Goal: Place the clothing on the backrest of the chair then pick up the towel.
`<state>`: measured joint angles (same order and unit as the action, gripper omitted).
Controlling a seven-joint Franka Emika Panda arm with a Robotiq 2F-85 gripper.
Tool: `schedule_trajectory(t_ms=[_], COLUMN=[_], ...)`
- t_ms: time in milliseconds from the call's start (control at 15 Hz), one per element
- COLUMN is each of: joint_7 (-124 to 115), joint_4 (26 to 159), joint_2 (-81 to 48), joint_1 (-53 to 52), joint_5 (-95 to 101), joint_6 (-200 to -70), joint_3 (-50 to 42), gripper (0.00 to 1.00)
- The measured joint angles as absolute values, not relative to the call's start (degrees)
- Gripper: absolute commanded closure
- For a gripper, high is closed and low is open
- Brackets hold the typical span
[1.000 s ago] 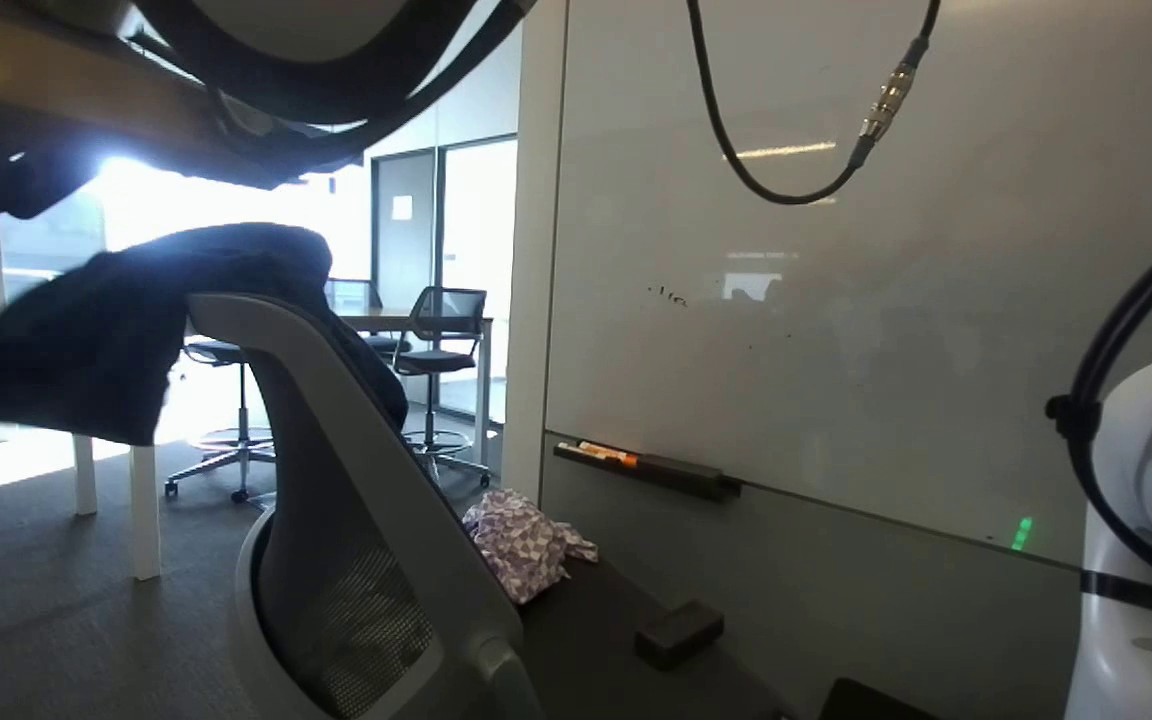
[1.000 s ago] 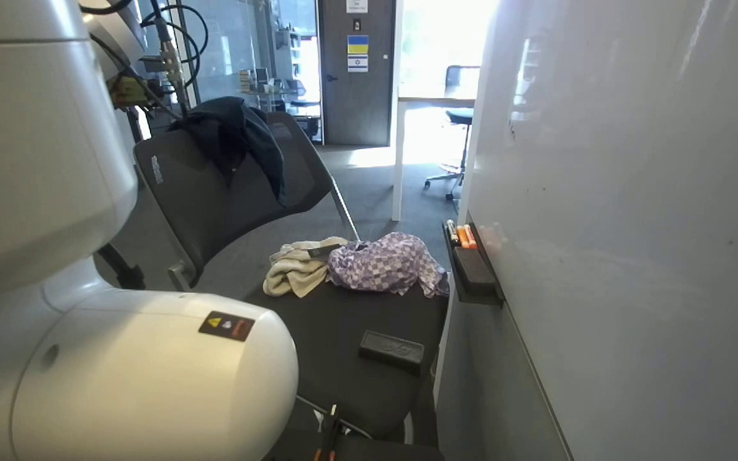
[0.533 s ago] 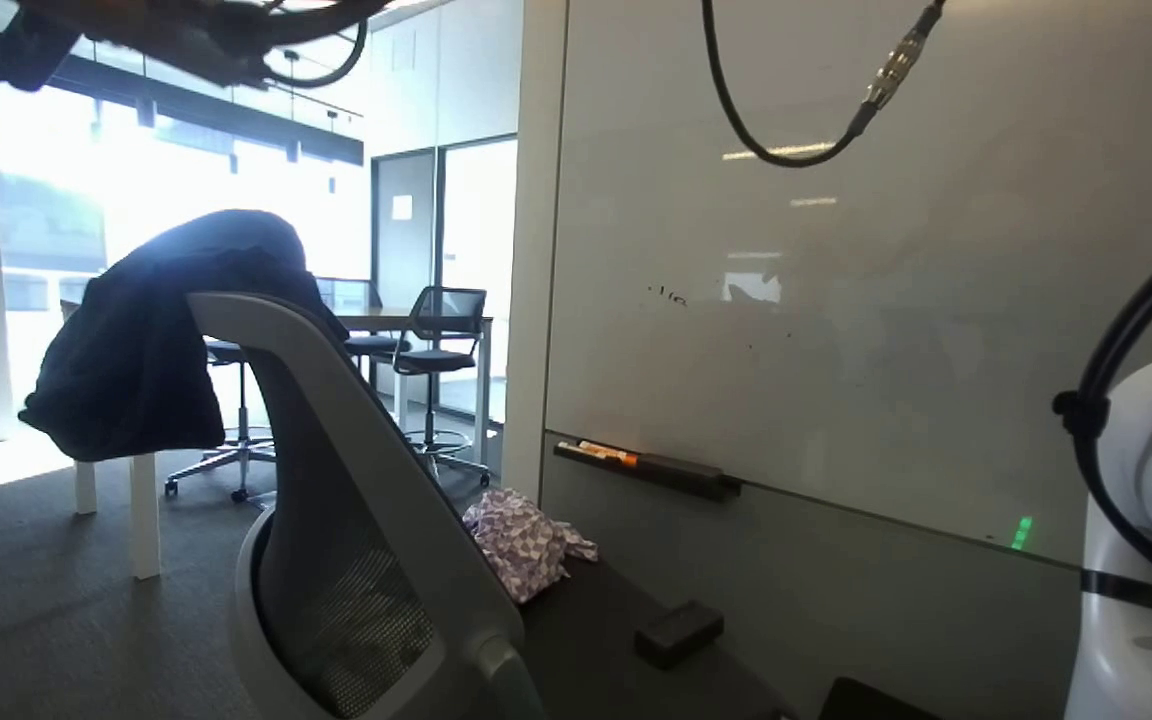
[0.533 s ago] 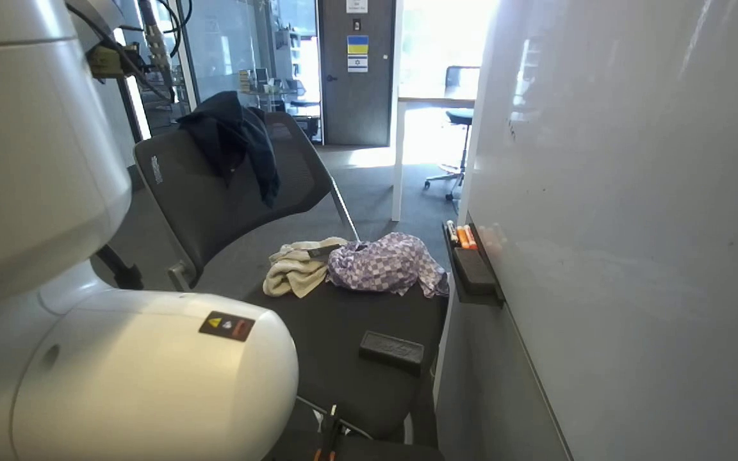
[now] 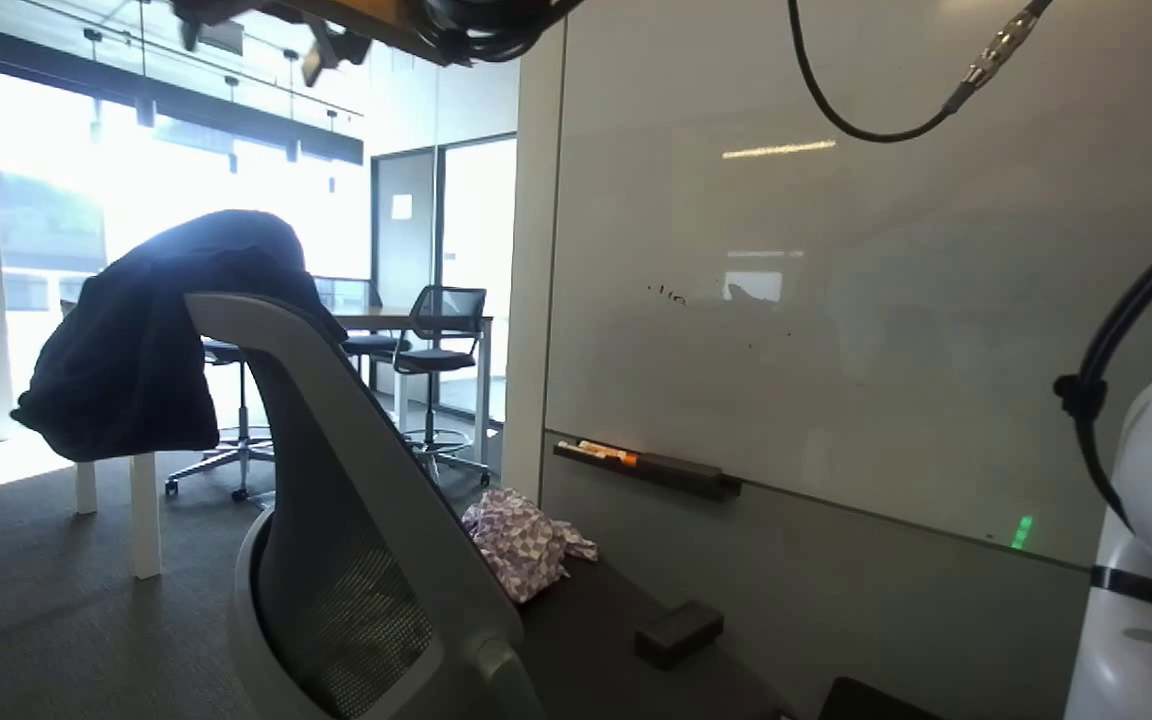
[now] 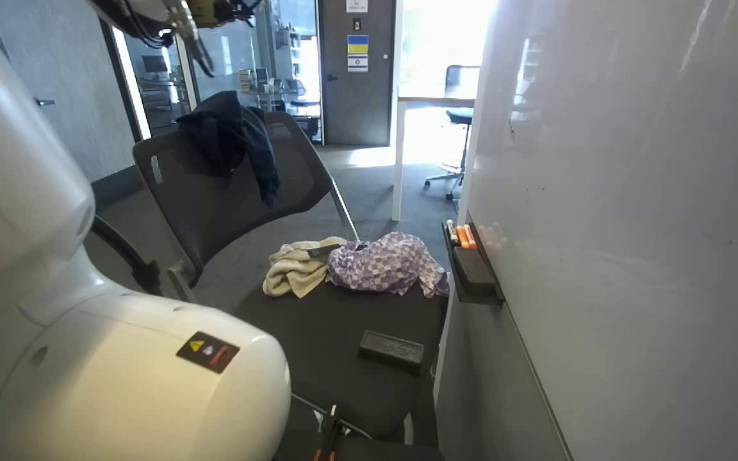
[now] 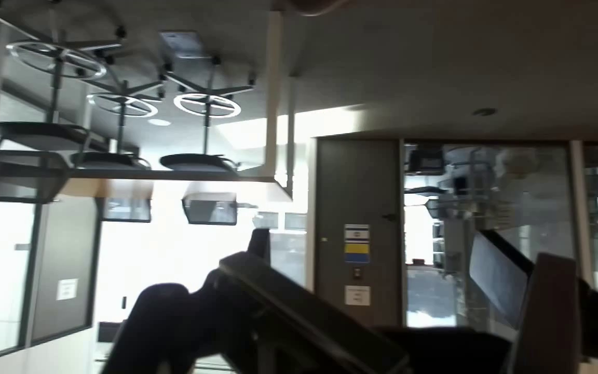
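Note:
The dark navy clothing (image 5: 146, 340) hangs over the top of the chair's backrest (image 5: 356, 590); its other side, too, drapes down the mesh in an exterior view (image 6: 231, 137). High above and apart from it, my gripper (image 5: 251, 48) is at the top edge of the picture. In the wrist view, which is upside down, the gripper (image 7: 377, 259) has its fingers (image 7: 499, 278) wide apart and nothing between them. At the rear of the seat lie a beige, towel-like cloth (image 6: 295, 269) and a purple checked cloth (image 6: 378, 264); which is the towel is uncertain.
A black block (image 6: 391, 351) rests on the chair seat (image 6: 318, 339). Beside the chair rises a whiteboard (image 6: 619, 192) with a marker tray (image 6: 478, 275). My arm (image 6: 138, 378) fills the near side. Tall stools (image 5: 441, 340) and a high table stand in the background.
My gripper has drawn up and away from the chair, moving right in both exterior views. The clothing swung down and settled, hanging free on the backrest.

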<state>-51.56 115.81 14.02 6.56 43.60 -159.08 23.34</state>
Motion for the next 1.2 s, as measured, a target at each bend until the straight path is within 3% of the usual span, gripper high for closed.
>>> schedule_trajectory(t_ms=[400,800,1200], joint_7=[-58.8,-58.7,-64.2], joint_4=[121.7,133.3,133.5], joint_2=[12.6,7.3,-4.6], joint_1=[18.6,20.4,24.3], joint_5=[57.1,59.2,74.6], joint_6=[-158.3,-156.9,-157.1], joint_3=[19.8,19.2,16.6], gripper=[0.0,0.0,0.0])
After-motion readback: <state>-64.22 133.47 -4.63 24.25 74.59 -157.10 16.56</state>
